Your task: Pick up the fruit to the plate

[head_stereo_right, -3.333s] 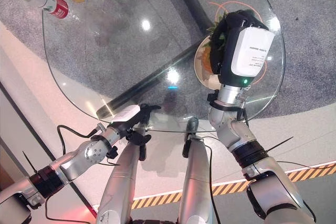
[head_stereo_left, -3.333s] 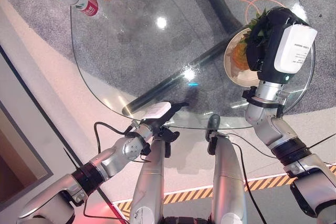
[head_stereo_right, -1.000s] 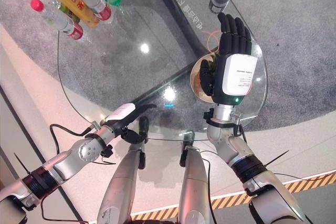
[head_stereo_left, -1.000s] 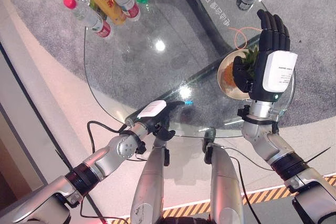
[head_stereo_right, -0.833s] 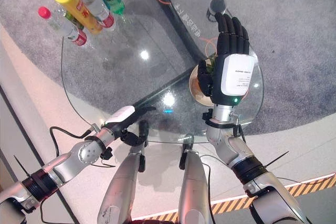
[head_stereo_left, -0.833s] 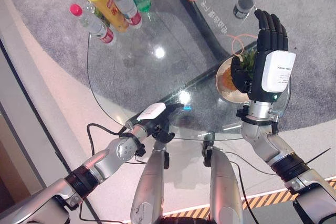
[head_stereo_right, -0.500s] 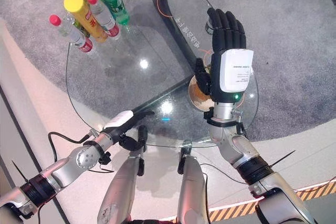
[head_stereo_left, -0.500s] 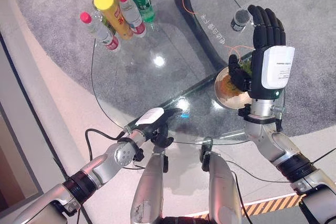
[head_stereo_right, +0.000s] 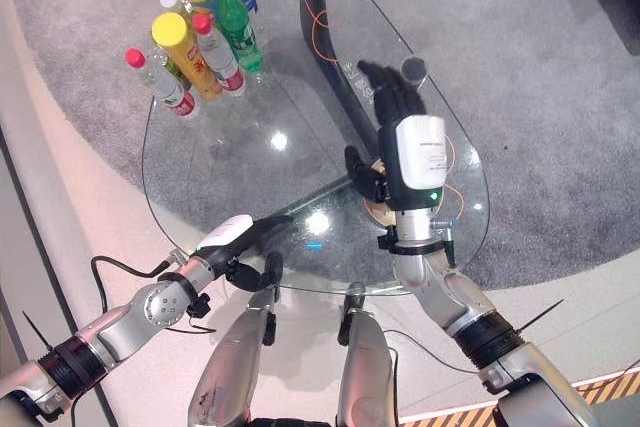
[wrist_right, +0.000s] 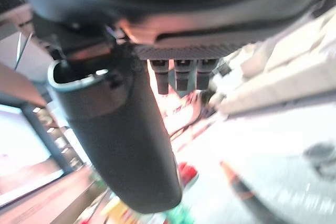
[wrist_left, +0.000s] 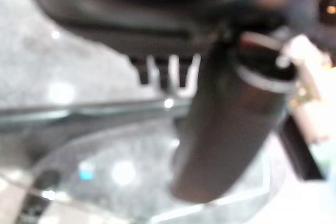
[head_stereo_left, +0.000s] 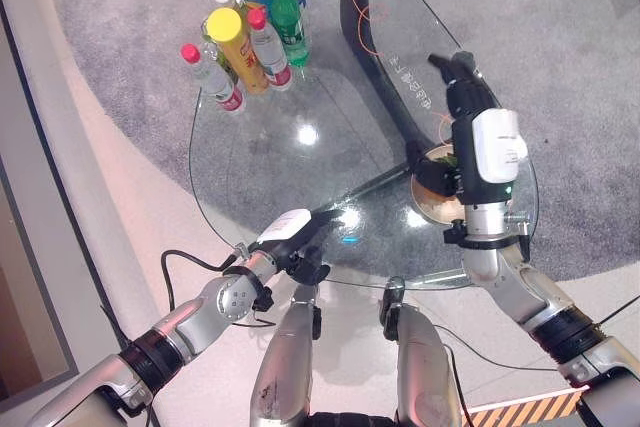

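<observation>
Orange fruit (head_stereo_left: 432, 183) on the plate (head_stereo_left: 432, 209) beneath the right robot hand (head_stereo_right: 400, 112), fingers straight and apart.

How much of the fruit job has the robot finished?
It looks partly done: something orange with green leaves, likely the fruit, already lies on the plate on the glass table. The right hand is raised above the plate, fingers straight, holding nothing. The left hand rests idle at the table's near edge. Other, red fruit is visible at the table's far edge; the bottles stand apart.
</observation>
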Robot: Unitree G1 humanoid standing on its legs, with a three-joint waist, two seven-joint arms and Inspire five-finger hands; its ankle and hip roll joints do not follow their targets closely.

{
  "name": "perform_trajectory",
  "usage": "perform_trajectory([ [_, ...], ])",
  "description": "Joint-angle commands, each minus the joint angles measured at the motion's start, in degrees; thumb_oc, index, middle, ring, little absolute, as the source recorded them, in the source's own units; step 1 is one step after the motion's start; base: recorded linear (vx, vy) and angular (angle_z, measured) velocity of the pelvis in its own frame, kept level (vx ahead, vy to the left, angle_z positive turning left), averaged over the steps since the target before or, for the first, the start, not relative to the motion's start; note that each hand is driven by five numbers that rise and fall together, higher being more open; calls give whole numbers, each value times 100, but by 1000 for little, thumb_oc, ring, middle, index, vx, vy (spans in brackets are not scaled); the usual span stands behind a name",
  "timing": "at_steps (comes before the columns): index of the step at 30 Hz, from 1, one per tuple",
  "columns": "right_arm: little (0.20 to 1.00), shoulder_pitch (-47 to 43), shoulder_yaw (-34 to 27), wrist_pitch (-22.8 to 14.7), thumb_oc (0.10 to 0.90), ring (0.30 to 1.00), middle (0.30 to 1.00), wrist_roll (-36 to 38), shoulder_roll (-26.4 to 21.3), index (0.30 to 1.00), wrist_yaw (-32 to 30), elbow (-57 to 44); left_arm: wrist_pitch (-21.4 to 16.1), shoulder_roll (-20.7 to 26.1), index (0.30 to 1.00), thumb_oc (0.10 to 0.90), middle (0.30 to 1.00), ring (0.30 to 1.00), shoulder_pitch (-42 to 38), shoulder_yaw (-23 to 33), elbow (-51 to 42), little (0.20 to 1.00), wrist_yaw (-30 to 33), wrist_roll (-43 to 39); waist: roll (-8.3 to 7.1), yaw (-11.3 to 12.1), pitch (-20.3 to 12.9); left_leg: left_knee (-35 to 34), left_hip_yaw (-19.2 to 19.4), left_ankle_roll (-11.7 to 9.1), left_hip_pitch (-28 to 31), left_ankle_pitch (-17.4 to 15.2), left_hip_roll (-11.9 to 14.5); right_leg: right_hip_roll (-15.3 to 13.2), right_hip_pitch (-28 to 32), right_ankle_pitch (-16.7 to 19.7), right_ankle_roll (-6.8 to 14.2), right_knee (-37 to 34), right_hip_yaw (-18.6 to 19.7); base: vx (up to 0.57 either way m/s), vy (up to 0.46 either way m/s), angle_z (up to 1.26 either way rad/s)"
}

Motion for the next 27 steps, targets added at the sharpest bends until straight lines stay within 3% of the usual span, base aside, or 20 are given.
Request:
perform_trajectory([
  [1,900,-136,-56,-850,800,900,900,5,-35,900,414,-922,-355,-151,900,800,900,900,236,321,-211,900,164,-166,-303,-106,-421,581,213,217,621,-981,-396,275,696,979,169,-1378,-121,69,-6,2],
  [6,900,506,224,-1286,800,900,900,705,-17,900,1960,-867,-311,-461,900,800,900,900,758,489,460,900,100,-492,-395,-72,-998,27,95,163,1122,-847,-363,283,1250,1088,222,-1908,-81,110,-22,-1],
  [11,900,951,438,-1062,800,900,900,1022,98,900,2749,-531,95,-716,900,800,900,900,1093,561,1113,900,-83,-740,-431,-66,-1383,-273,86,130,1427,-761,-301,265,1554,1191,243,-2204,-110,68,-16,4],
  [17,900,1541,417,-315,800,900,900,2225,524,900,4035,134,284,-1152,900,800,900,900,1417,944,2005,900,-253,-1096,-462,-119,-1736,-598,140,76,1754,-656,-207,236,1852,1304,260,-2501,-157,32,-20,2],
  [21,900,1780,412,156,800,900,900,2689,758,900,4717,672,390,-1421,900,800,900,900,1535,1182,2591,900,-422,-1173,-477,-139,-1906,-733,163,52,1886,-599,-155,230,1980,1349,255,-2616,-182,13,-41,-4],
  [23,900,1789,413,189,800,900,900,2698,776,900,4773,726,385,-1446,900,800,900,900,1540,1203,2656,900,-438,-1162,-477,-141,-1919,-750,167,50,1903,-592,-150,232,1995,1355,253,-2630,-184,8,-14,-2],
  [26,900,1958,313,1215,800,900,900,3265,1153,900,5564,1710,501,-1763,900,800,900,900,1558,1433,3386,900,-514,-1303,-481,-163,-2111,-883,227,35,2042,-524,-94,243,2142,1405,224,-2763,-208,31,-42,-4],
  [27,900,1978,271,1315,800,900,900,3176,1248,900,5662,2003,499,-1841,900,800,900,900,1552,1490,3556,900,-529,-1338,-478,-162,-2149,-902,239,34,2058,-515,-82,241,2168,1416,220,-2794,-215,36,-39,-3],
])
